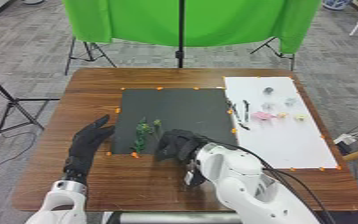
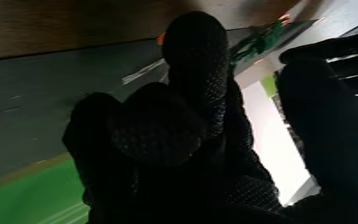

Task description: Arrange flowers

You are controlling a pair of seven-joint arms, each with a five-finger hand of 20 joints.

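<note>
Green leafy stem [image 1: 141,135]: lying on the mat, between the two robot hands; likely light, springy and a little slippery, best pinched low on its bare stalk, not by the leaves.
Left robot hand [image 1: 87,138]: fingers relaxed and partly open, nothing in it, beside the leafy stem.
Right robot hand [image 1: 179,145]: over the mat's near border; whether it grips anything, I cannot tell.
Thin stalk with a small greenish head [image 1: 157,123]: just ahead of the right robot hand, its near end running towards it; probably bends easily, so a gentle pinch should do.
Brown wooden desk [image 1: 140,187]: front edge well behind the right robot hand, leaving room to draw back.
Dark rectangular mat [image 1: 189,107]: stretches ahead of the right robot hand, good room for a low forward sweep; sideways left is tighter, with the other hand near.
White rectangular sheet [image 1: 286,145]: to the right of the right robot hand.
Long dark slender sprigs [image 1: 246,110]: at the sheet's mat-side edge, ahead and right; likely easy to brush aside.
Pink bloom [image 1: 262,115] and yellow bloom [image 1: 301,117]: farther right on the sheet; petals probably soft and crushable.
</note>
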